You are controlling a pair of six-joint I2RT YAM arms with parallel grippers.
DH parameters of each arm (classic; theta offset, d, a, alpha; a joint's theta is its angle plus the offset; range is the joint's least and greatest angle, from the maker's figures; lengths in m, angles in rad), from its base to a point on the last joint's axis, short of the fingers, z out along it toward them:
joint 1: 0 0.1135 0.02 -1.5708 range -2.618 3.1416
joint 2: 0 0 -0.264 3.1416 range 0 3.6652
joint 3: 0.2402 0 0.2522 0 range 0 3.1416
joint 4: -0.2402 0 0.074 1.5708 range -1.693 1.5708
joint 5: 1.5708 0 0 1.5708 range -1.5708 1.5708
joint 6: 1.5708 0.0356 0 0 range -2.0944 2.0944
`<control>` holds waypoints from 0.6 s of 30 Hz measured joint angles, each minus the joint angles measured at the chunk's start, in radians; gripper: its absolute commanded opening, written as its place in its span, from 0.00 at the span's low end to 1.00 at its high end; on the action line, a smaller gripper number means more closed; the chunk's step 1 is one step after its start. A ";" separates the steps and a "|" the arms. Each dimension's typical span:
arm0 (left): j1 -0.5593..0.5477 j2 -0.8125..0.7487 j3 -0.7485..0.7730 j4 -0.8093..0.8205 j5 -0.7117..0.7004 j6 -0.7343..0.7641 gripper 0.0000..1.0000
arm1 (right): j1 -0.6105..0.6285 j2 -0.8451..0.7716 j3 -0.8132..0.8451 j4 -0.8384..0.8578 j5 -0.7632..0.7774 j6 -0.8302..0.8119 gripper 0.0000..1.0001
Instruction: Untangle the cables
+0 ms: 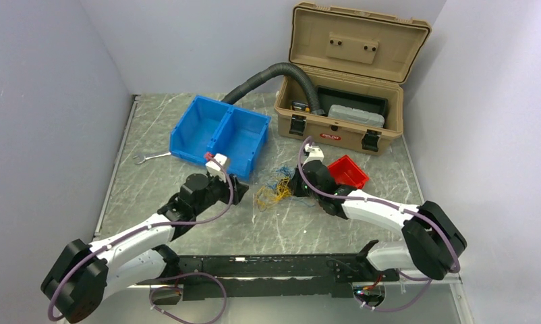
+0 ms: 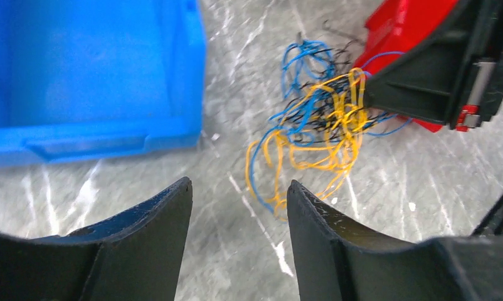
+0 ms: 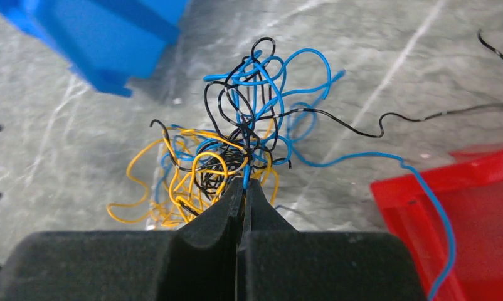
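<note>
The cables [image 1: 273, 189] lie on the table [image 1: 308, 226]. The two-part bin [image 1: 249, 145] sits behind them on the left, the small bin [image 1: 353, 177] to their right, the box [image 1: 335, 136] behind.

We see a blue two-compartment bin [image 1: 200, 125] on the marbled table [image 1: 301, 226], a wrench [image 1: 152, 157] just left of it, a small red bin [image 1: 349, 172], and an open tan toolbox [image 1: 322, 128] (a black corrugated hose [image 1: 268, 73] runs into it).
</note>
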 measured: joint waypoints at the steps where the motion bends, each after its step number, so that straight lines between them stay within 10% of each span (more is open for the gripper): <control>1: 0.019 -0.003 -0.002 -0.017 -0.008 -0.013 0.60 | 0.000 0.011 0.008 -0.023 0.024 0.006 0.00; 18: -0.079 0.244 0.255 -0.233 0.045 -0.062 0.67 | 0.000 0.047 0.010 -0.043 -0.033 0.013 0.00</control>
